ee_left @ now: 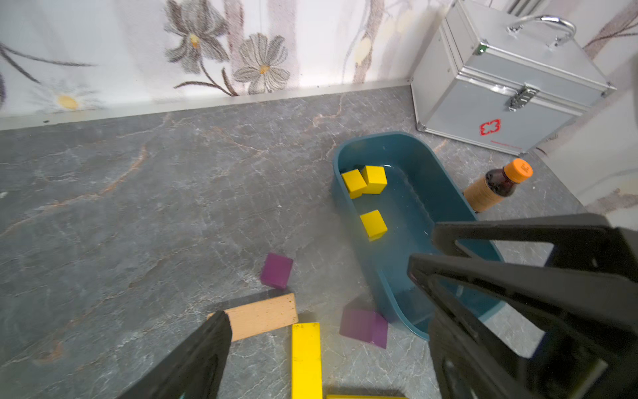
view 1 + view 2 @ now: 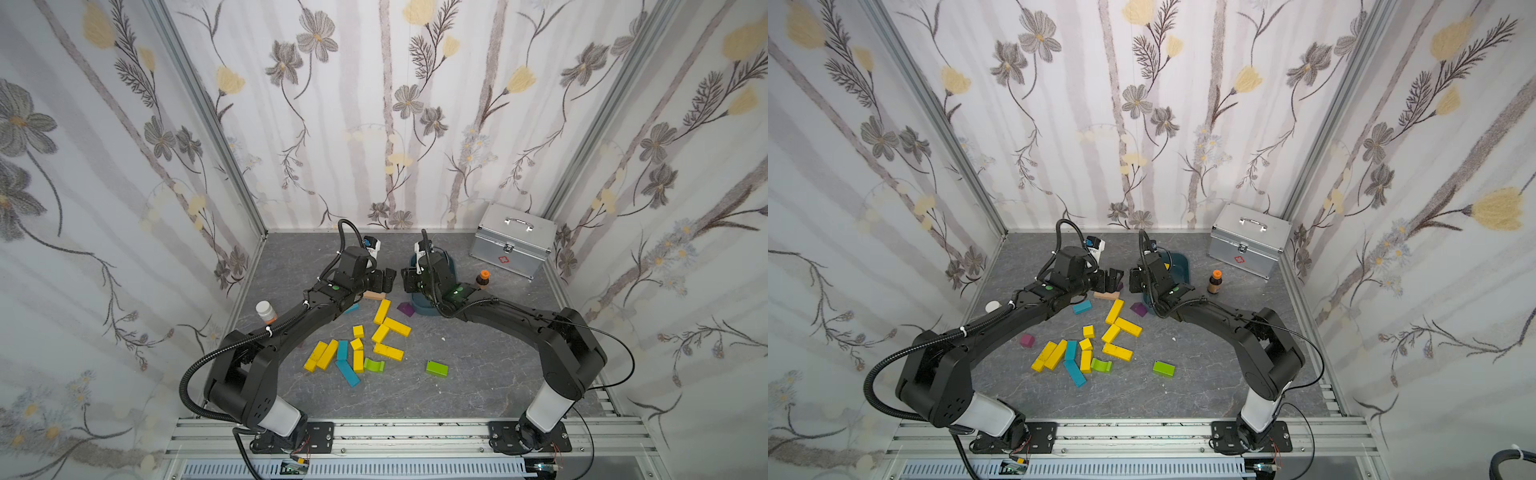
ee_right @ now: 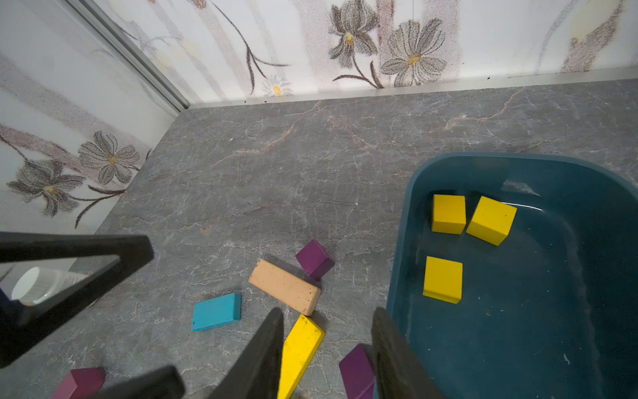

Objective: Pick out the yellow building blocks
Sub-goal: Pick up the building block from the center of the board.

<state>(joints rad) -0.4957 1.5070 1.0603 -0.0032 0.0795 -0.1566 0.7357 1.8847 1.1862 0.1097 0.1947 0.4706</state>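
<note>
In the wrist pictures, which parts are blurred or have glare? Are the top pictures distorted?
Left wrist view: near fingers blurred, yellow cubes sharp. Right wrist view: glare inside the teal tub. In both top views: wide-angle look, walls splay outward.

I count twelve yellow building blocks [image 2: 388, 351], all bright yellow painted wood. Three cubes [image 3: 443, 279] rest inside the teal tub [image 3: 518, 165] toward the far edge of the worktop [image 2: 478, 374]: two close together at the tub's far end, one apart from them. Nine lie flat in a loose cluster at the worktop centre. On its right side are four bars [image 2: 397, 327] at differing angles, in the middle two small cubes and one short bar, and toward the left edge two long bars side by side.
</note>
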